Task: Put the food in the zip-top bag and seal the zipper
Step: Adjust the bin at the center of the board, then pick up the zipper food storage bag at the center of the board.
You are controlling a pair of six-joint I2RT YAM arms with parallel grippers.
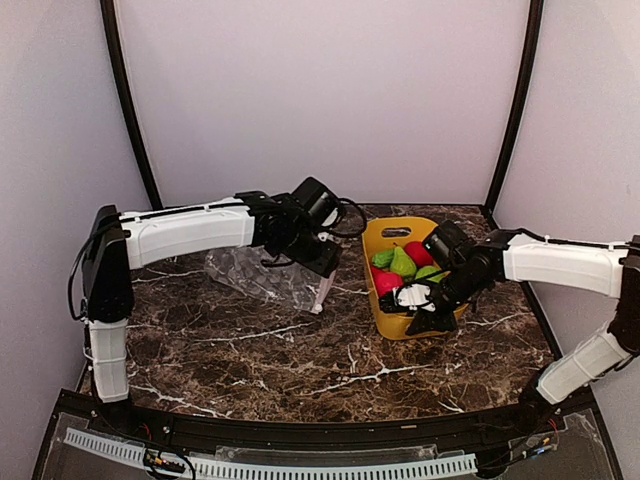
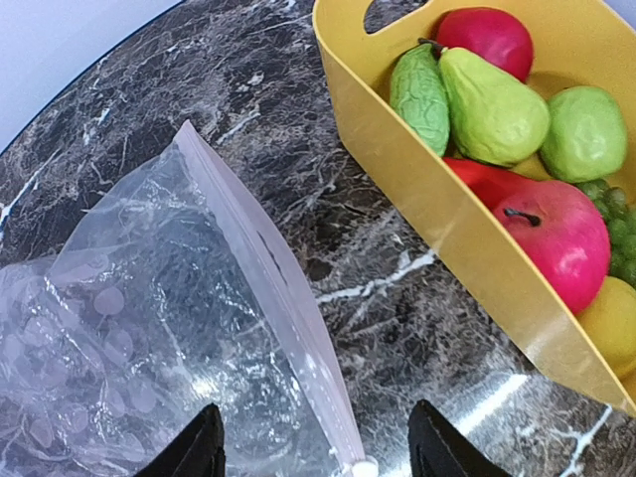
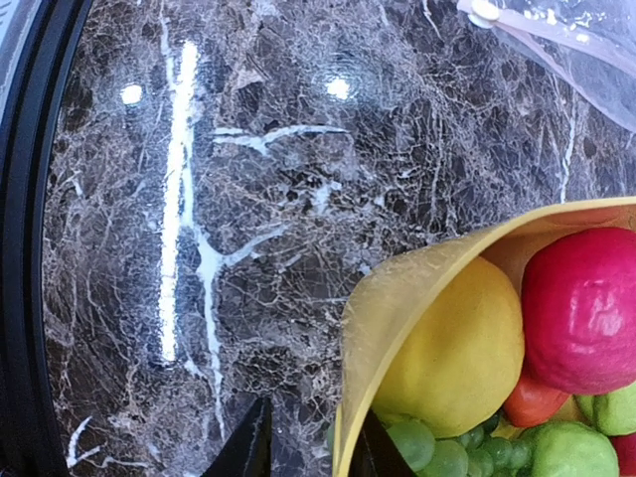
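1. On the bench (image 1: 300, 350), just left of the basket (image 2: 427, 189), lies the bag (image 1: 250, 272), its zipper (image 2: 268, 268) on the edge facing the basket.
2. The food (image 2: 497, 109) is all in the basket, and I see none in the bag.
3. The left jaws stand wide over 1 end of the zipper, holding nothing.
4. The right jaws are narrow, astride the basket's wall. Whether they pinch it I cannot tell.
5. The bag looks thin, limp and slippery. I would take it by the stiffer zipper strip, 1 lip only.
6. The toys look light, hard and smooth, and likely to roll, so grip each across its middle.
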